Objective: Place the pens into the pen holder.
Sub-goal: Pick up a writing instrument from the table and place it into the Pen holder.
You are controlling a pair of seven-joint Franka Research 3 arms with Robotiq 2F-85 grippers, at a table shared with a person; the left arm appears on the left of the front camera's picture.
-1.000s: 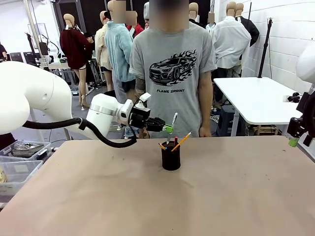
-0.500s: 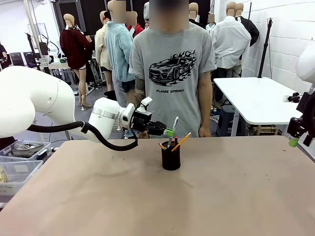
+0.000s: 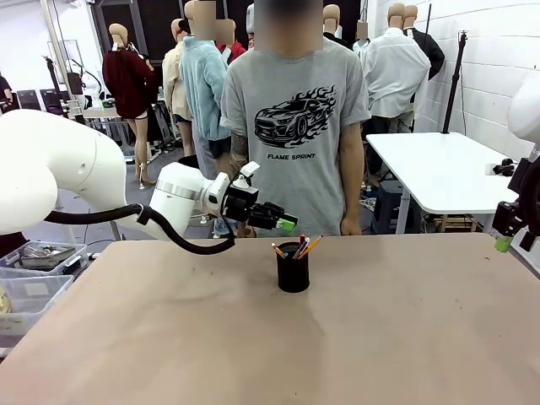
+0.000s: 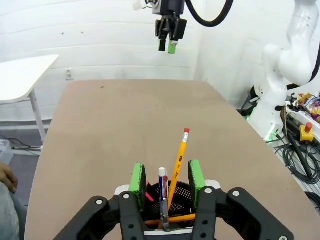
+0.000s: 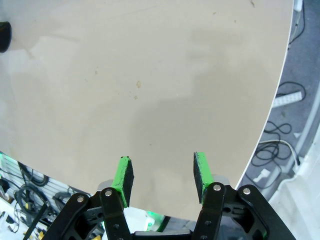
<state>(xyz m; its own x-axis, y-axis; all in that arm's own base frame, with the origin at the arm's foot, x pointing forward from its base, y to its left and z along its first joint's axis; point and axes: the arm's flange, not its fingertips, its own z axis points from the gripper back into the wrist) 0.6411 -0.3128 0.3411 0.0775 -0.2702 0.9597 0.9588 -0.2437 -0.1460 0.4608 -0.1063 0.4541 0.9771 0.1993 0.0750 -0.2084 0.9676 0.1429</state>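
Observation:
The black mesh pen holder point(image 3: 293, 268) stands near the table's far middle, in front of a person in a grey T-shirt. Several pens stick out of it, among them a yellow-orange pencil point(image 4: 179, 165) with a red eraser and a silver-white pen point(image 4: 163, 192). My left gripper point(image 3: 289, 224) hovers just left of and above the holder, open, nothing between its green pads point(image 4: 138, 178). In the left wrist view the holder point(image 4: 186, 192) sits right under the fingers. My right gripper point(image 3: 513, 236) hangs at the table's far right edge, open and empty point(image 5: 161, 172).
Clear plastic bins point(image 3: 29, 283) sit off the table's left side. A white table point(image 3: 439, 169) stands behind at the right. The person stands close against the far edge. Bare brown tabletop point(image 3: 278, 346) spreads between holder and near edge.
The silver-white pen that was between my left gripper's fingers above the holder has dropped into it. The left gripper has opened and pulled slightly back left. The right arm has not moved.

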